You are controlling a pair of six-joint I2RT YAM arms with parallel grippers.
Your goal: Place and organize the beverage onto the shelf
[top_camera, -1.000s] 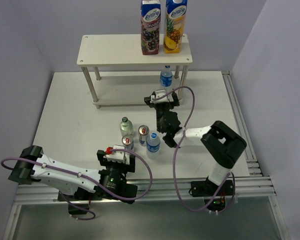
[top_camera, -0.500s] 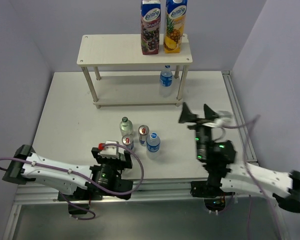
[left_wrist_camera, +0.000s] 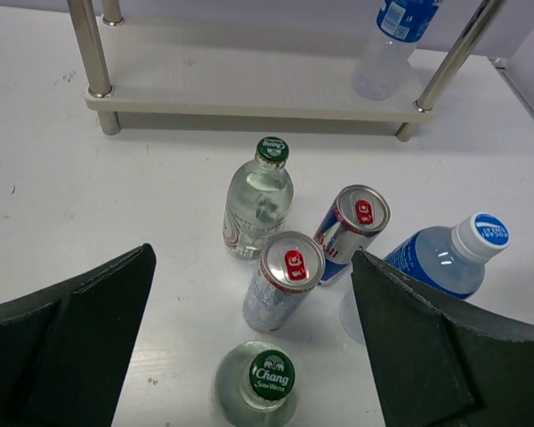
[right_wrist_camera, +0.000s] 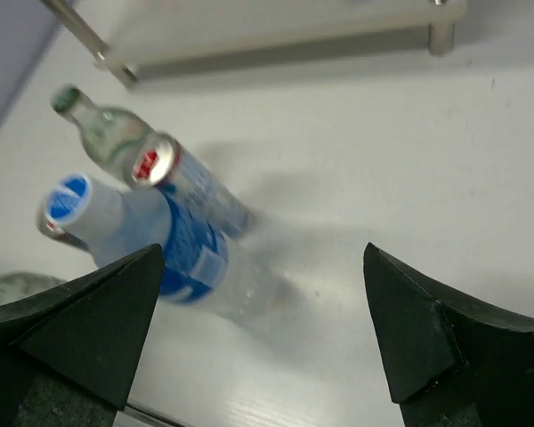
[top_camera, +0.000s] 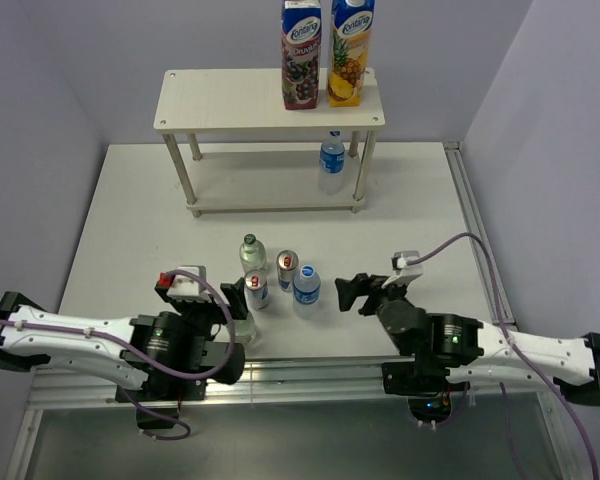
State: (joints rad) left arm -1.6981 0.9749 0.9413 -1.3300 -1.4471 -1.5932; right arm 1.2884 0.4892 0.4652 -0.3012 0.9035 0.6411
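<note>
While both are spread wide, the left gripper (left_wrist_camera: 252, 258) hovers above a clear glass bottle with a green cap (left_wrist_camera: 271, 375) by the white table (top_camera: 130, 220)'s near edge; the right gripper (right_wrist_camera: 262, 252) has free room ahead.

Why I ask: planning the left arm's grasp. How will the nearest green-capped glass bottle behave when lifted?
Smooth clear glass bottle with green cap: probably rigid, slippery, heavyish. Tall, narrow, upright beside the silver-blue can, so an off-centre push would likely tip it.

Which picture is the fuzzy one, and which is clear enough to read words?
Right wrist view: smeared, the blue-capped plastic water bottle and silver-blue-red can look streaky. Left wrist view: crisp, the green cap of the nearest clear glass bottle reads Chang.
</note>
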